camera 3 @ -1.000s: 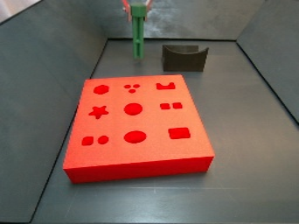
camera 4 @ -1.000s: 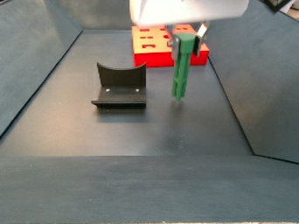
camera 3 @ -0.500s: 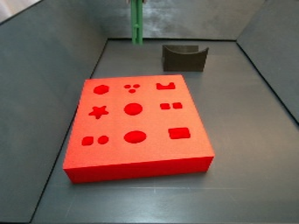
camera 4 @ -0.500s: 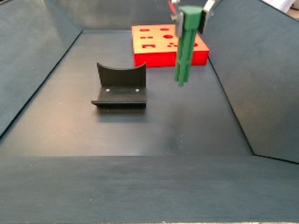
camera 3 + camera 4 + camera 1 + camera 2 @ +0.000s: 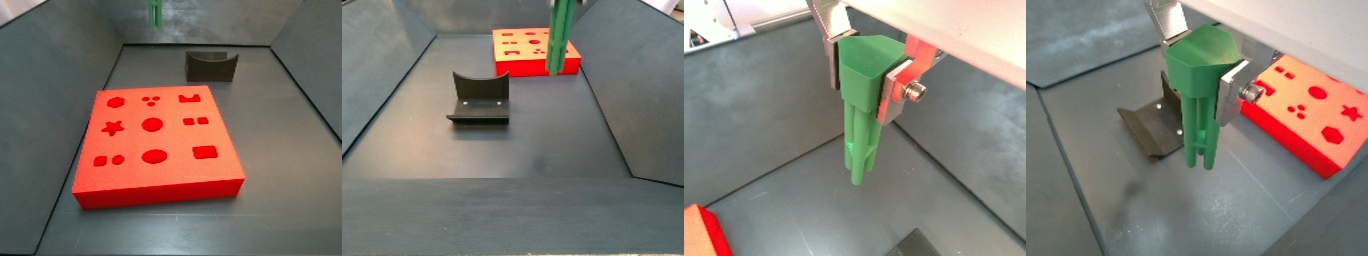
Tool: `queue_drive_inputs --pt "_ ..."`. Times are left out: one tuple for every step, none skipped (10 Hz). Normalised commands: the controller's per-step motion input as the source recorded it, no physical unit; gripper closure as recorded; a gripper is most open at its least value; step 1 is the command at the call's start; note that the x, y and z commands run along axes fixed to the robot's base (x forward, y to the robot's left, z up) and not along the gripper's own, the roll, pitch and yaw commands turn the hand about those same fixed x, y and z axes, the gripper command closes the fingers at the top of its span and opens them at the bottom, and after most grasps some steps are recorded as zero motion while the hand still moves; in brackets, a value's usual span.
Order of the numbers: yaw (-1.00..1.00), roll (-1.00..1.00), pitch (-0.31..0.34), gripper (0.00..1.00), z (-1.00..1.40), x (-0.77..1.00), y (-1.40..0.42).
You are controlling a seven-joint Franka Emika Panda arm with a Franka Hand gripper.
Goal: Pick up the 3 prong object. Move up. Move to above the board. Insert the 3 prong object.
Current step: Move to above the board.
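**A:** The claw (image 5: 869, 72) is clamped on the blocky head of the 3 prong object (image 5: 862, 118), silver fingers (image 5: 899, 87) pressed to both sides, and it has climbed. A second ago the green stick hung low near the floor; now only its lower end (image 5: 156, 12) shows at the top edge of a side view.

**B:** So the pick is done and the lift looks nearly finished. Prongs pointing down?

**A:** Straight down and upright in both wrist views, well clear of the floor (image 5: 516, 150). In a side view the shaft (image 5: 560, 40) hangs in front of the board (image 5: 519, 48).

**B:** In line with it on screen, but the stick looks to be on the fixture's side, not over the board yet.

**A:** Agreed. The fixture (image 5: 477, 98) sits below and to one side, apart from the stick. The board (image 5: 156, 143) lies flat, three small dots (image 5: 151, 99) near its far edge.

**B:** Room to travel?

**A:** Open air above, grey walls either side. At this height the crossing should pass over the fixture, judging by the gap.
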Motion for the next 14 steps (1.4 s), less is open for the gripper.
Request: queue_drive_inputs --pt "-0.83 0.04 0.115 1.00 0.26 0.11 -1.00" --pt "-0.71 0.05 0.103 1.00 0.25 0.11 -1.00" --pt "-0.48 0.02 0.100 1.00 0.26 0.11 -1.00" --pt "-0.25 -0.02 0.083 1.00 0.26 0.11 -1.00" --pt "-0.13 -0.03 0.072 1.00 0.26 0.11 -1.00" --pt "-0.08 -0.02 0.071 1.00 0.27 0.11 -1.00" --pt "-0.04 -0.03 0.065 1.00 0.27 0.12 -1.00" --pt "-0.02 -0.02 0.066 1.00 0.27 0.12 -1.00" --pt "-0.01 0.00 0.081 1.00 0.28 0.13 -1.00" --pt "0.00 -0.01 0.090 1.00 0.28 0.14 -1.00" --pt "0.01 0.00 0.110 1.00 0.27 0.17 -1.00" --pt "0.01 0.00 0.121 1.00 0.28 0.18 -1.00" --pt "0.01 0.01 0.135 1.00 0.20 0.17 -0.71" --pt "0.01 0.01 0.125 1.00 0.13 0.14 -0.46"
